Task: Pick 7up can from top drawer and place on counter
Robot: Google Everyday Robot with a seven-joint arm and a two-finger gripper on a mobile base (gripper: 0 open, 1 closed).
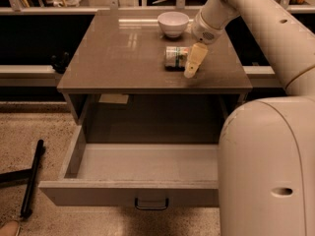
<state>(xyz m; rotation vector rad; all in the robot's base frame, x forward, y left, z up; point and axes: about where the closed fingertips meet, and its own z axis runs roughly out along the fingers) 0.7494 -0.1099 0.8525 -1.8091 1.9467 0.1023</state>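
The 7up can lies on its side on the counter, right of the middle and in front of the white bowl. My gripper hangs from the arm that reaches in from the upper right. It sits at the can's right end, touching or nearly touching it, and hides that end. The top drawer is pulled fully out below the counter, and its inside shows nothing in it. Its dark handle is on the front panel.
A white bowl stands at the back of the counter. My white base fills the lower right and covers the drawer's right end. A black bar lies on the speckled floor at the left. A paper tag hangs under the counter.
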